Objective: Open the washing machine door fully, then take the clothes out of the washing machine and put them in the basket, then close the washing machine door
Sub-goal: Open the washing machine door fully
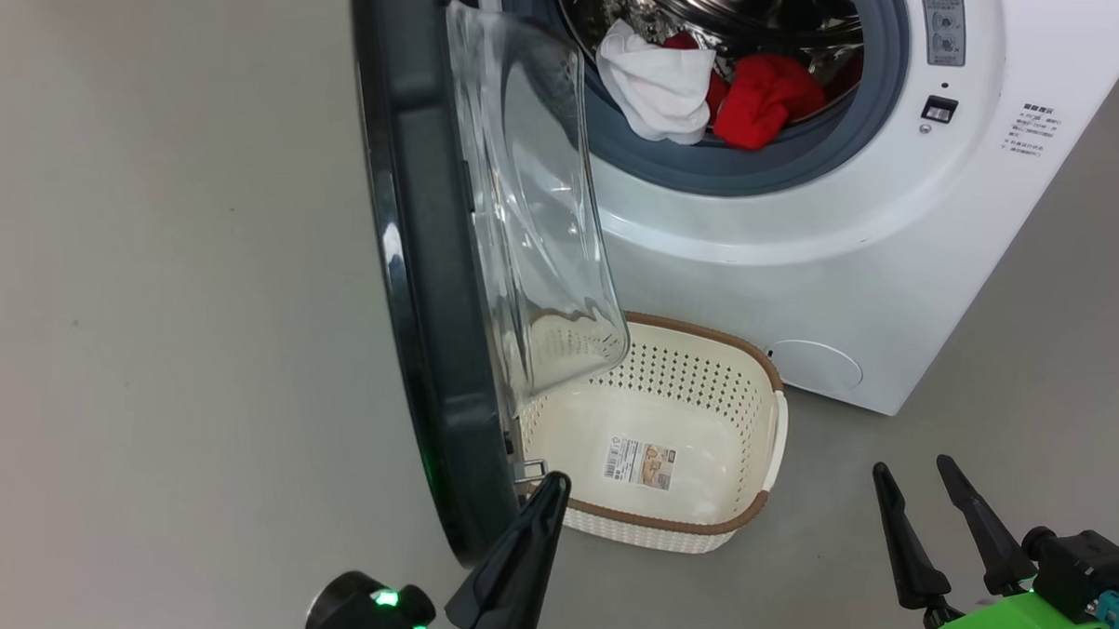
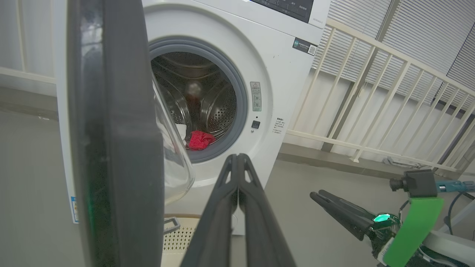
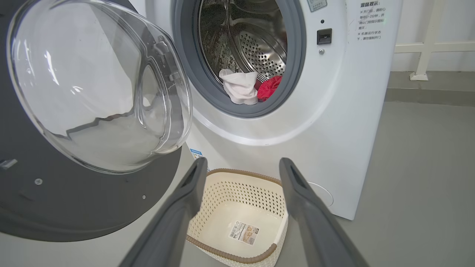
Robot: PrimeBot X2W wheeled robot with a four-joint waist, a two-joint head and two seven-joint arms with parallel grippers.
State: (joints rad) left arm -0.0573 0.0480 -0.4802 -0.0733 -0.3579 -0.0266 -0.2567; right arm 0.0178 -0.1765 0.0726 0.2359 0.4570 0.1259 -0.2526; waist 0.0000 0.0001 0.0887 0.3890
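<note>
The washing machine (image 1: 803, 267) stands with its door (image 1: 413, 253) swung out, edge-on to me, the glass bowl (image 1: 526, 211) facing the drum. A white cloth (image 1: 661, 85) and red clothes (image 1: 767, 98) lie at the drum's lip, over the grey seal. The cream basket (image 1: 701, 529) sits on the floor below the opening, a sticker on its bottom. My left gripper (image 1: 554, 482) is shut on nothing, its tip just beside the door's lower rim. My right gripper (image 1: 912, 468) stands open to the basket's right, holding nothing. The right wrist view faces the basket (image 3: 230, 254) and clothes (image 3: 241, 87).
Grey floor lies all around the machine, with wide room to the door's left. A white railing (image 2: 371, 92) runs behind and to the right of the washing machine. The open door stands to the left of my left gripper.
</note>
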